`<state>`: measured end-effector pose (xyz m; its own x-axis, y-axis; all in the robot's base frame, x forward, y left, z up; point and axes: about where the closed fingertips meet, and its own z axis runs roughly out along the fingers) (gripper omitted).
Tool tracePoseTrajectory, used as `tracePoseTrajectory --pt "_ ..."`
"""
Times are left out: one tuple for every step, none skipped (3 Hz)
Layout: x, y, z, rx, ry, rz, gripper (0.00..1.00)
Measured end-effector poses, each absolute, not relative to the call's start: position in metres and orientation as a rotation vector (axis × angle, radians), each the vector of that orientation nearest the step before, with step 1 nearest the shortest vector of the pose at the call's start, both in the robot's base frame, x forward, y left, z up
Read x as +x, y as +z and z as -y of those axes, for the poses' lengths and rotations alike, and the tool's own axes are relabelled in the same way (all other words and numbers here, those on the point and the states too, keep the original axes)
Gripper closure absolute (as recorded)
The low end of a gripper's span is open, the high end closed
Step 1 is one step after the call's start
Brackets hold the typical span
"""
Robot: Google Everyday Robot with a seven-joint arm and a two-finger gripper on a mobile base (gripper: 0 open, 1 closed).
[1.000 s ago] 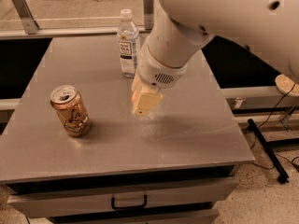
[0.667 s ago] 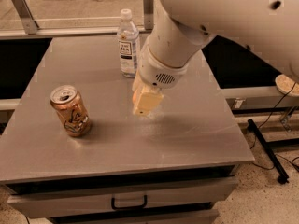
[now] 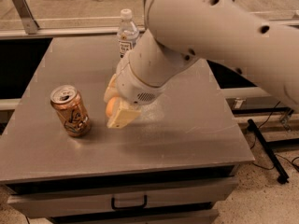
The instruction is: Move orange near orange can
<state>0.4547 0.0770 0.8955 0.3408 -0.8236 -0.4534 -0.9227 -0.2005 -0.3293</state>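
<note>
The orange can [image 3: 71, 111] stands upright on the left part of the grey table [image 3: 177, 139], copper-orange with a silver top and a pale drawing. My gripper [image 3: 116, 110] hangs just right of the can, low over the table. Its pale fingers [image 3: 122, 117] are shut on the orange [image 3: 110, 107], of which only a small orange patch shows between them. The big white arm hides the rest of the fruit. A small gap separates the orange from the can.
A clear plastic water bottle [image 3: 127, 31] with a white cap stands at the table's back edge, partly behind my arm. A drawer with a dark handle [image 3: 128, 203] sits under the tabletop. A dark stand leg [image 3: 266, 150] lies on the floor at right.
My arm has swung left and lower toward the can, carrying the orange with it. The can and the bottle have not moved.
</note>
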Motion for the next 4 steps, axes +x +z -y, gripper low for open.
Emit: tracePoseTrajectory --pt "0.454 0.897 -0.080 -2.073 0.231 -1.497 1.00" --pt "0.452 0.898 -0.082 -2.086 0.260 -1.485 1.00" --pt "0.465 0.896 -0.088 -2.063 0.298 -1.478 1.00" --pt "0.475 0.895 -0.101 -2.026 0.308 -1.471 1.00"
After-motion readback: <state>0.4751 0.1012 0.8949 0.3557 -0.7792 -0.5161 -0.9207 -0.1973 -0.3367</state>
